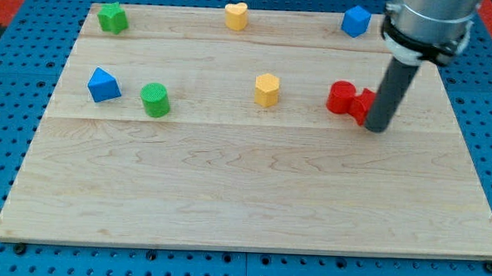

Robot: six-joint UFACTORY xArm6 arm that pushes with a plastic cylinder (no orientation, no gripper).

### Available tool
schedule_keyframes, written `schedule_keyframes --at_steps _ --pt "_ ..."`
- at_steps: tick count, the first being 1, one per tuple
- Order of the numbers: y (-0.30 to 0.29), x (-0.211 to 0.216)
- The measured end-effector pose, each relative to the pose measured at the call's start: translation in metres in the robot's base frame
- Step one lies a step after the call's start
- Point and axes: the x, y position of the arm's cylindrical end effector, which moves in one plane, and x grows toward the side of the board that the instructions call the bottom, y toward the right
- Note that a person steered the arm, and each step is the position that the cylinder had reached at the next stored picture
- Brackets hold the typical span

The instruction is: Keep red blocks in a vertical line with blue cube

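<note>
Two glossy red blocks (350, 101), shapes hard to make out, are sitting touching each other at right of centre on the wooden counter (244, 188). My tip (377, 128) is pressing against their right side, while the blue cube (356, 20) is resting directly above them near the top edge.

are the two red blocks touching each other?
Touching. The camera view shows the left red block and the right red block overlapping with no board between them; my tip is at the right one's right edge.
</note>
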Motion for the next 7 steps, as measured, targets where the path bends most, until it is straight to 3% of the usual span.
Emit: schedule_keyframes --at_steps 1,2,3,4,5,7 --pt "0.002 -0.016" --pt "0.051 -0.048" --pt "0.040 -0.095" --pt "-0.057 -0.069" --pt "-0.066 -0.018" --pt "-0.066 -0.027"
